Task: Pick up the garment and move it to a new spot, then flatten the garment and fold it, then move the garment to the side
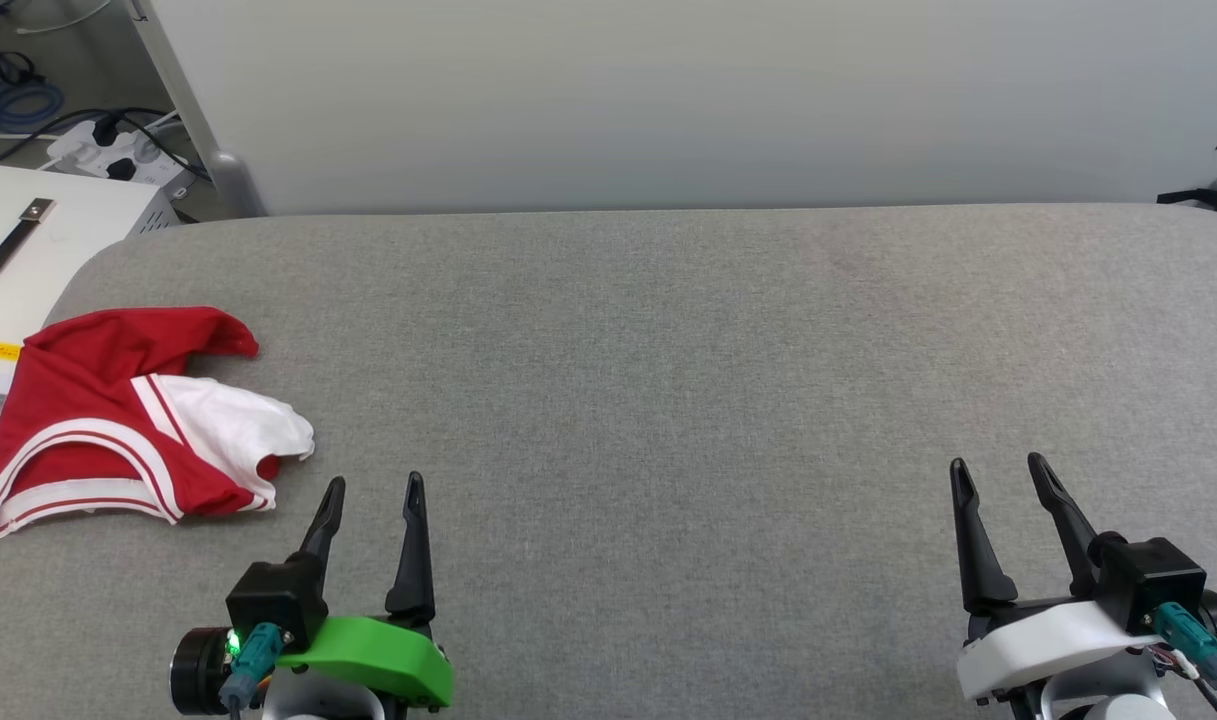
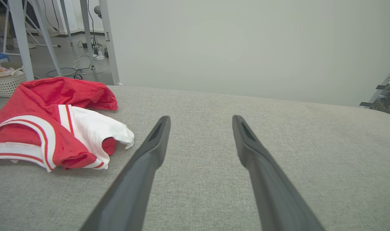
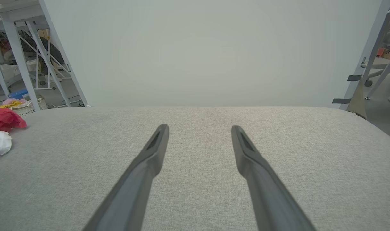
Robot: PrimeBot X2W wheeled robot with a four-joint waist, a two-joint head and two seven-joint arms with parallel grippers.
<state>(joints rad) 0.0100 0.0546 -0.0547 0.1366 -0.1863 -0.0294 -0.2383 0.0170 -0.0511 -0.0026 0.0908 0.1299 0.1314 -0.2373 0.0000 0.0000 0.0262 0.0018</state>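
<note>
Seeing the garment (image 1: pixel 118 420) lying crumpled at the left edge of the grey table (image 1: pixel 668 380), stretching mostly sideways, sitting just ahead-left of the left gripper (image 1: pixel 375 482) and well apart from the right gripper (image 1: pixel 997 462), both standing with fingers spread and gripping nothing.

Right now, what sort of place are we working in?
Most likely a lab or workshop, not a home: a grey fabric-covered table backed by a plain pale partition, a power strip with loose cables on the floor, and bare metal frame legs beyond.
</note>
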